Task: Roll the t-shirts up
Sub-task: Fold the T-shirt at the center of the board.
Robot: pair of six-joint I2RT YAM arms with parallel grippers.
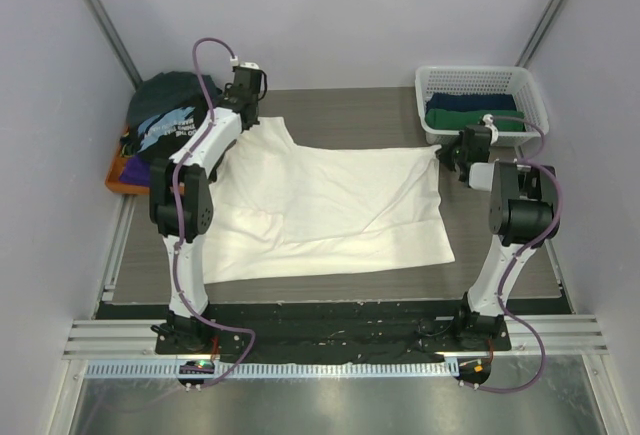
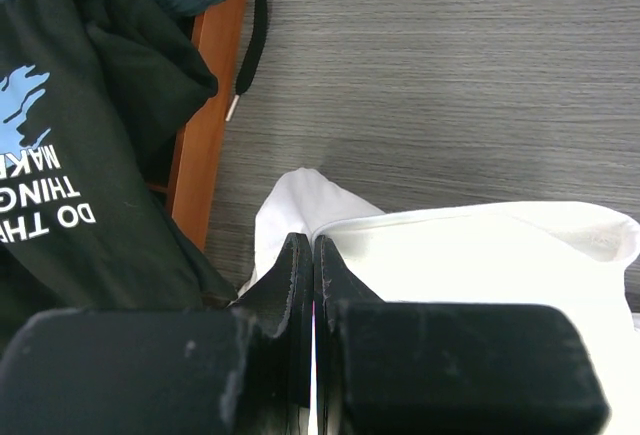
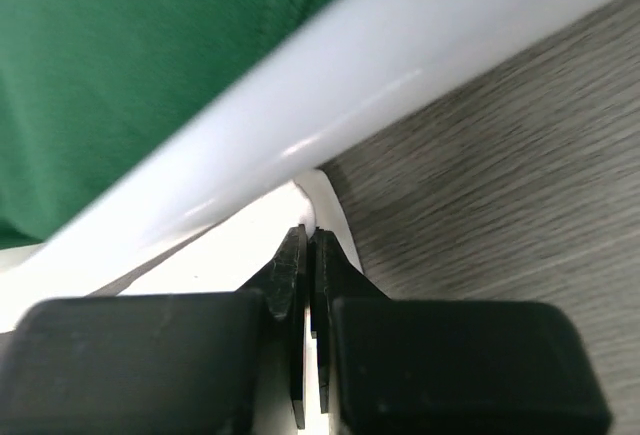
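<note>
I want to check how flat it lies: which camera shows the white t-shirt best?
The top external view: the whole white t-shirt lies spread out. The left wrist view shows only one edge pinched in the left claw; the right wrist view shows only a corner in the right claw, beside the basket rim.

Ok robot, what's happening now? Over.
Shut on white t-shirt edges: left pincer, right pincer. Shirt spread flat, not rolled yet. Close beside right pincer: basket rim.
</note>
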